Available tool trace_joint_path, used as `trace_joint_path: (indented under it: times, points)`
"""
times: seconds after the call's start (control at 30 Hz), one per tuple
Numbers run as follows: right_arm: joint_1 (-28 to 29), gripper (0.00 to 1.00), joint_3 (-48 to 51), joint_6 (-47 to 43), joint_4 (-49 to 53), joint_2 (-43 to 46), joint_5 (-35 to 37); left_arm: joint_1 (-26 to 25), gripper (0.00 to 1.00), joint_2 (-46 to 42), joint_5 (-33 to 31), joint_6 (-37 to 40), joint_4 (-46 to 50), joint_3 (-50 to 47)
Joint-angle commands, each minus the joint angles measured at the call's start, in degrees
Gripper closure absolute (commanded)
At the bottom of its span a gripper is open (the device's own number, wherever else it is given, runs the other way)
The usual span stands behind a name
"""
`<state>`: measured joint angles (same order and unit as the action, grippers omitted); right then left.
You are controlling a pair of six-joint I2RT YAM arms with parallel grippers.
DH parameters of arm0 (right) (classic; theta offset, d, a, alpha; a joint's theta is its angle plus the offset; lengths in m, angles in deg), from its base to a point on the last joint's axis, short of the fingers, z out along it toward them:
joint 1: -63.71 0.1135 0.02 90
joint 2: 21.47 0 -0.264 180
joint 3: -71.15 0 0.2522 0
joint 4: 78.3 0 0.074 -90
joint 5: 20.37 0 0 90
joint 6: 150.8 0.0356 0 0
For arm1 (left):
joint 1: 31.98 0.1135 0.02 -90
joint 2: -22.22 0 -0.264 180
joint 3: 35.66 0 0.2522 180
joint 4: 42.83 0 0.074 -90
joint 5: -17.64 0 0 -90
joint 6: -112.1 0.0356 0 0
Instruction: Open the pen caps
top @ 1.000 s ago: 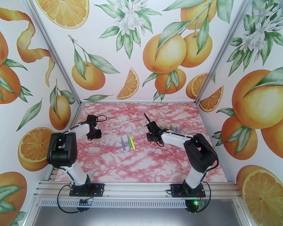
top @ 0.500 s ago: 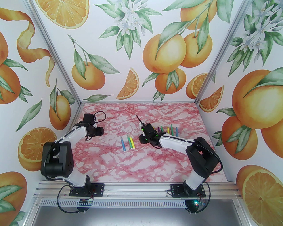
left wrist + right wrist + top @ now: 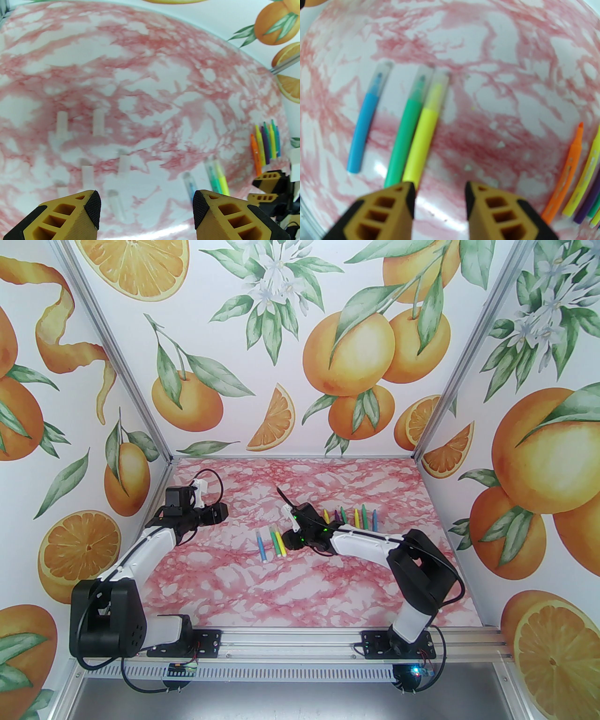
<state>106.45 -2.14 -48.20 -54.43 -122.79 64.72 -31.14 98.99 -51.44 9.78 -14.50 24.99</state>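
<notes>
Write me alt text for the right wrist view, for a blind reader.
A blue pen, a green pen and a yellow pen, all capped, lie on the pink marbled table. The open fingers frame the foreground, nearest the yellow pen.

Glossy table top (image 3: 487, 46), marble print, glare spots. Clear plastic pen caps (image 3: 380, 72); smooth plastic pens (image 3: 362, 131). Black knurled pads (image 3: 92, 204) on left gripper (image 3: 146, 204).

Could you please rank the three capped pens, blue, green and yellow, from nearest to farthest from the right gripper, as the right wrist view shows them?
1. The yellow pen: its near end lies just beside one fingertip of the right gripper.
2. The green pen: alongside the yellow one, on the side away from the gripper.
3. The blue pen: set apart, toward the picture's left edge.
</notes>
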Motion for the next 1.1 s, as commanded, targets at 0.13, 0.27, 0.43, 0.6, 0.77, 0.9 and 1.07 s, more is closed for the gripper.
trace_joint_path:
  times: [0.13, 0.27, 0.43, 0.6, 0.77, 0.9, 1.07]
  points:
    - [1.1, 0.59, -3.5, -0.5, 0.5, -3.5, -2.0, 0.3, 0.3, -2.9, 8.8, -3.1, -8.0, -2.7]
    - [1.8, 0.6, -4.8, -0.6, 1.5, -5.1, -1.7, 0.1, 0.3, -3.1, 11.6, -4.0, -10.7, -3.1]
    - [2.2, 0.6, -5.8, -0.5, 2.0, -6.6, -0.9, -0.2, 0.3, -3.0, 13.4, -5.2, -14.0, -3.9]
    - [2.3, 0.6, -7.1, 0.1, 3.5, -8.2, 1.6, -0.5, 0.29, -3.7, 13.2, -5.4, -15.1, -4.2]
    - [2.3, 0.61, -8.1, 0.2, 4.8, -9.7, 2.4, -0.6, 0.29, -4.1, 12.8, -4.7, -14.4, -4.2]
    - [2.5, 0.61, -8.2, 0.2, 4.9, -10.0, 2.3, -0.6, 0.29, -4.4, 12.6, -4.5, -14.3, -4.7]
    - [2.6, 0.61, -8.4, 0.2, 5.4, -10.2, 2.3, -0.6, 0.29, -4.3, 12.2, -4.4, -14.2, -5.0]
